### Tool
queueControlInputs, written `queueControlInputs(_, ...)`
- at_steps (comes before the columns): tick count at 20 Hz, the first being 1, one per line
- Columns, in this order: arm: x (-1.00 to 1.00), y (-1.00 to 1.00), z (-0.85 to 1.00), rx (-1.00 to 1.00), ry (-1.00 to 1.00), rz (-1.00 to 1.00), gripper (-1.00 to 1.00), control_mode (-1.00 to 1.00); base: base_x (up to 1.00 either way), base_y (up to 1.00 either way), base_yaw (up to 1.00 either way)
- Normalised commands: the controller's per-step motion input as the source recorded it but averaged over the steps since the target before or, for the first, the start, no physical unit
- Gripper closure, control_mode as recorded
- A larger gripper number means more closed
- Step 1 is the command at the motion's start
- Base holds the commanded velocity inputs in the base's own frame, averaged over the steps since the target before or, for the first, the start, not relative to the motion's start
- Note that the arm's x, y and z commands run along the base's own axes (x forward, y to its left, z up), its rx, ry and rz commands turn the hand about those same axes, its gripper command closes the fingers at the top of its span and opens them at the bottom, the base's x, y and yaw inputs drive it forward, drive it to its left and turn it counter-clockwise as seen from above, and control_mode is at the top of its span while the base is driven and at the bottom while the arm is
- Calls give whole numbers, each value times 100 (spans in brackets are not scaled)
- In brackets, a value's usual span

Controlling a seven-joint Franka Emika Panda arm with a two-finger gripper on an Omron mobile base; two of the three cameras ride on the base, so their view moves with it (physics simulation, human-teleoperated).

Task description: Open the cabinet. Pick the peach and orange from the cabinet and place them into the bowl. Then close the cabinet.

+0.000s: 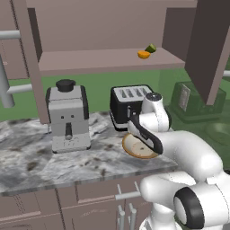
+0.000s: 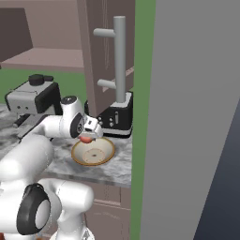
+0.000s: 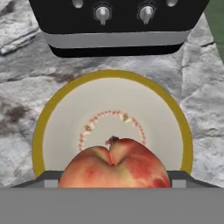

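The hand (image 2: pixel 86 137) hung over the bowl (image 3: pixel 113 83) pinching the peach (image 3: pixel 114 164); letting go looked next, then fetching the orange (image 1: pixel 143 54) from the open cabinet (image 1: pixel 108 60).

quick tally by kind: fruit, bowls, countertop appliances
fruit: 3 – peach in the gripper, orange and a dark green fruit on the cabinet shelf
bowls: 1 – bowl
appliances: 2 – black toaster, grey coffee machine
total: 6
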Motion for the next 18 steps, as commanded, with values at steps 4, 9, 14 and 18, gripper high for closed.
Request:
queueControlInputs(4,0,-7,-50,0,5,0,100,-100,0,0,0)
queueControlInputs(9,0,-3,-27,0,0,0,100,-100,0,0,0)
queueControlInputs(14,0,-1,-28,0,0,0,100,-100,0,0,0)
queueControlInputs(18,2,-8,-19,0,0,0,100,-100,0,0,0)
